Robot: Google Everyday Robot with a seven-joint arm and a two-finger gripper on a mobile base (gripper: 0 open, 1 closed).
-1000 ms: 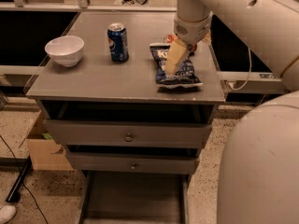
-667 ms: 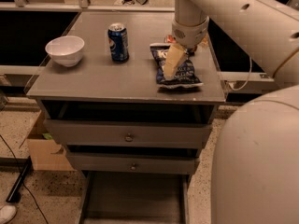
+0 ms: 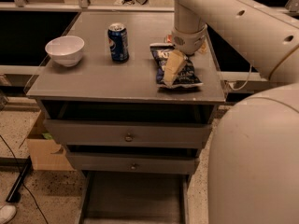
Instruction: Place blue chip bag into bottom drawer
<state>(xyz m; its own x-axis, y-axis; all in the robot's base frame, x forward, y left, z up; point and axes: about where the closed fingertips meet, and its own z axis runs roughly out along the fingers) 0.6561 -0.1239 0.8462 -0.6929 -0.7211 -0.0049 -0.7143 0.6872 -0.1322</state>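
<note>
Bag location: the blue chip bag (image 3: 189, 73) lies flat on the cabinet top (image 3: 117, 76), toward its right edge, at 3 o'clock from the Pepsi can (image 3: 118, 42) and well apart from the white bowl (image 3: 65, 49).
My gripper: my gripper (image 3: 172, 68) is down on the middle of the bag, reaching in from 12 o'clock. I cannot tell whether it is spread or pressed together.
Handling: I judge the bag light, soft and crinkly, with a slick film that gives under pressure and brittle chips inside. A hard squeeze would crush them.
Where to hold: I would take the puffed middle across its narrow width, or a crimped end seam, firmly enough that the film does not slide out.
Destination: the bottom drawer (image 3: 135, 197) stands pulled out at 6 o'clock, below the two knobbed drawers (image 3: 128, 137).
Change from a second ago: my gripper has moved a little toward 6 o'clock along the bag and sits lower on it. The bag, can and bowl have not shifted, and the bag is not yet lifted.
</note>
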